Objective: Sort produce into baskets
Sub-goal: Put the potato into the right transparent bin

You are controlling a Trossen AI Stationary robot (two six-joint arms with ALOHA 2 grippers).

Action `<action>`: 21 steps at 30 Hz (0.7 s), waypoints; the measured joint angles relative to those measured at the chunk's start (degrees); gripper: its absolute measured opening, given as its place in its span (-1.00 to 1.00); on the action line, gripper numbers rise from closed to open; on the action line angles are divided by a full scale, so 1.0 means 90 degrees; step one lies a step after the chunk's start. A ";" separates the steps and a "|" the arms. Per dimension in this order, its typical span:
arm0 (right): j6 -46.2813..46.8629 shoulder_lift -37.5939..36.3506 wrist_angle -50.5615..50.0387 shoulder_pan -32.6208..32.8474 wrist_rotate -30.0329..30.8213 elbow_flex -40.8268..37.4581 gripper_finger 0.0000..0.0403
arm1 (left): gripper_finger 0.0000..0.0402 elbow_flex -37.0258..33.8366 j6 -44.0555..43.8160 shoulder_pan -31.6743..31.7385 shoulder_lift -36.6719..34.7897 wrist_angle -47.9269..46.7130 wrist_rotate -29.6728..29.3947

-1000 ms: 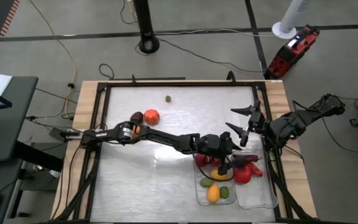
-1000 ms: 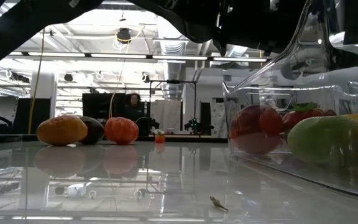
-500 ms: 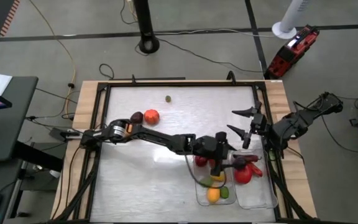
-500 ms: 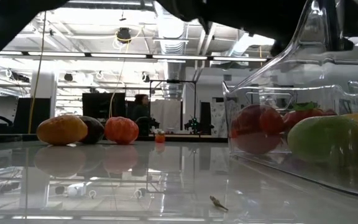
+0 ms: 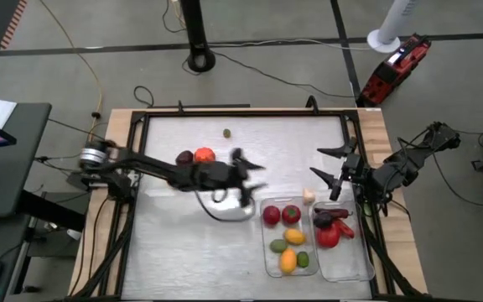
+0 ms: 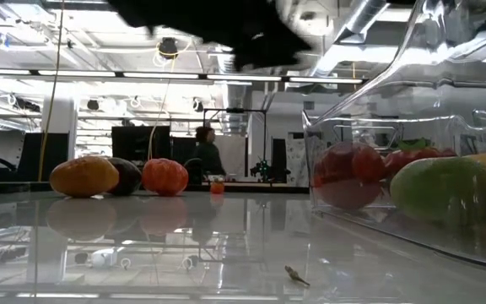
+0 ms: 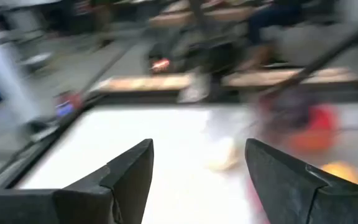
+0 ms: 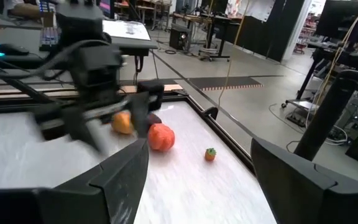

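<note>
From where I stand, the left gripper (image 5: 248, 161) hangs over the middle of the shiny white table (image 5: 174, 243), fingers spread and empty, near the big red tomato (image 5: 205, 155) and the dark purple fruit (image 5: 184, 158) beside it. A small orange piece with a green top (image 5: 226, 132) sits alone toward the far edge. The right gripper (image 5: 332, 172) waits at the table's right side, its fingers wide apart, holding nothing. Just in front of it stand two clear plastic rectangular bins: the left bin (image 5: 268, 260) holds red, yellow, orange and green produce, the right bin (image 5: 357, 265) holds red pieces. A small pale item (image 5: 309, 195) lies at the bins' far edge.
</note>
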 joint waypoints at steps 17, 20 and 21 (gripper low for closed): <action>0.0007 0.0004 0.0075 0.0000 0.0000 0.0000 0.54 | 0.20 -0.2578 -0.2161 0.0433 -0.2986 -0.3561 -0.1481; 0.0044 0.0031 0.0057 0.0000 0.0000 0.0000 0.54 | 0.20 -0.2684 -0.2591 0.0433 -0.3128 -0.4166 -0.1406; 0.0044 0.0041 0.0047 0.0000 0.0000 0.0000 0.54 | 0.20 -0.2700 -0.2708 0.0425 -0.3127 -0.4405 -0.1295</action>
